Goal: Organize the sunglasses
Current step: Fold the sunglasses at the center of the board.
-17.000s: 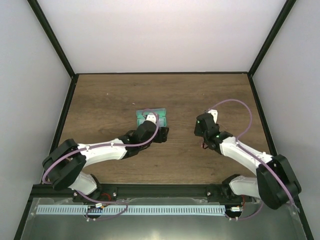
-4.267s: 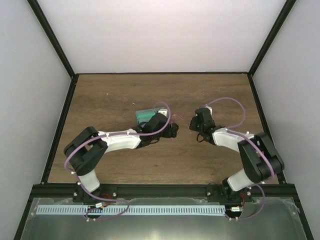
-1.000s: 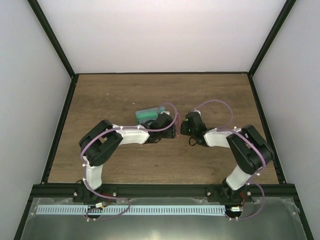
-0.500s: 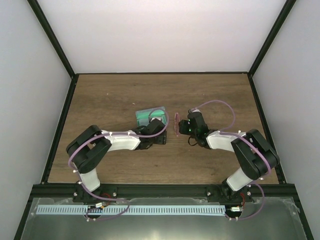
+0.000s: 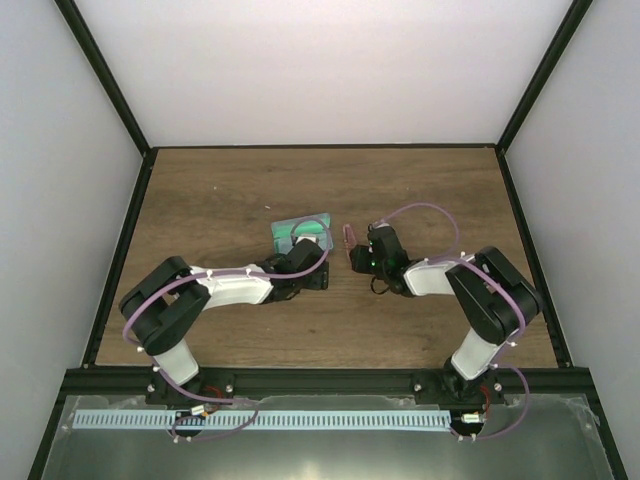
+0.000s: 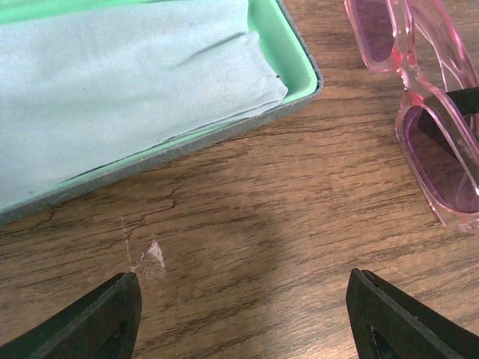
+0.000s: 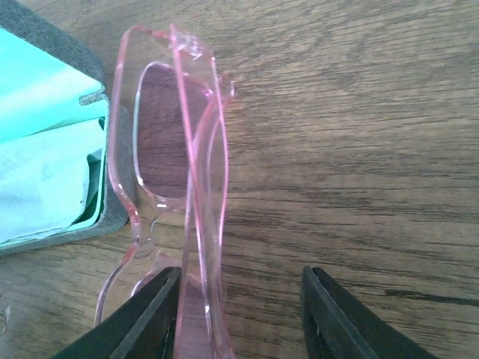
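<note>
Your pink sunglasses [image 7: 179, 172] stand folded just beside the open glasses case [image 6: 224, 129], long axis running along the case's short side. Whether they touch it, you cannot tell. Your right gripper [image 7: 239, 307] straddles the frame, jaws apart, the frame against one finger only. The case lies just beyond that finger, so expect a short sideways carry over its rim. Your left gripper [image 6: 243, 314] hovers empty, jaws wide, off the case's long side, farther from the sunglasses
</note>
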Action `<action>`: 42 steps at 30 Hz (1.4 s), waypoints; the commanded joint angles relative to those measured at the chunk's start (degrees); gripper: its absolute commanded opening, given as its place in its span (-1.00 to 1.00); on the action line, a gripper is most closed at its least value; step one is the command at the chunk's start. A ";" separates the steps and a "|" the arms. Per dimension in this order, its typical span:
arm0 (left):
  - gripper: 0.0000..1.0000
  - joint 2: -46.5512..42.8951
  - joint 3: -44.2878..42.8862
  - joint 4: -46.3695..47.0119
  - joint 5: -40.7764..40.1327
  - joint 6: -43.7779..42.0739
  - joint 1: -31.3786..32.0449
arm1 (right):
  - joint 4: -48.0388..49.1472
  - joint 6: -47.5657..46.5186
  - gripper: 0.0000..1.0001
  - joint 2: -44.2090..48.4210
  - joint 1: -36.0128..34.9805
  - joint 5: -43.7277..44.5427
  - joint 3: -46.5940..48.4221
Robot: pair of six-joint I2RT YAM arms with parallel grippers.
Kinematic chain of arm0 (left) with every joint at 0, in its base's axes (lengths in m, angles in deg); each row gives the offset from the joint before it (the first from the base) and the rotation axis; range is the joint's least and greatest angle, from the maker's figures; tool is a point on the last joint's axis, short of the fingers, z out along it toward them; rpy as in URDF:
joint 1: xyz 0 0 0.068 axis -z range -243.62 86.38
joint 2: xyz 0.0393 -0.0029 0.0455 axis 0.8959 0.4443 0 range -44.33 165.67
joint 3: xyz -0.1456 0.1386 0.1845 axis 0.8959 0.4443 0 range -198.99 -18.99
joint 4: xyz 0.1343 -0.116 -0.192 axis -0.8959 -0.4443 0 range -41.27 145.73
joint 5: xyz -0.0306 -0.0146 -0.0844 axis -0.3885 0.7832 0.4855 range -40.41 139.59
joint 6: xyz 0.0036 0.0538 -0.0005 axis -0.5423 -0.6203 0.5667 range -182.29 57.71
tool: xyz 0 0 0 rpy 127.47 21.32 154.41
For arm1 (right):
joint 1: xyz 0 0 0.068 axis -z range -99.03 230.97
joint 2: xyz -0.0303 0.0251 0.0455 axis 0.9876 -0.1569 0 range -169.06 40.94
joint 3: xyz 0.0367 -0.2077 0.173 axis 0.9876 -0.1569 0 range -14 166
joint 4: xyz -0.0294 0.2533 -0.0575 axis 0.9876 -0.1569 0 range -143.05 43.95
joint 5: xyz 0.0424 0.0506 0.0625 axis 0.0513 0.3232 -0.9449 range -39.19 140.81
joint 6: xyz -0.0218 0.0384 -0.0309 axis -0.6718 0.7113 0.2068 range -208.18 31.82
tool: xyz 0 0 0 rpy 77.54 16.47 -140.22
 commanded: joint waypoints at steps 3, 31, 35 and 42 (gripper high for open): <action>0.55 0.58 0.63 1.47 0.70 0.44 0.21 | -1.29 -0.94 -0.26 -1.06 -1.16 1.58 2.22; 0.55 1.67 0.95 2.95 3.46 -0.29 0.22 | 2.27 -5.12 -0.24 9.19 2.30 -2.42 -2.75; 0.54 -0.14 2.12 2.61 2.98 -0.61 0.22 | 5.62 -5.83 -0.23 9.41 3.69 -7.15 -3.71; 0.55 -0.20 2.31 2.29 2.37 -0.75 0.21 | 6.38 -7.26 -0.12 6.59 2.83 -7.98 -3.27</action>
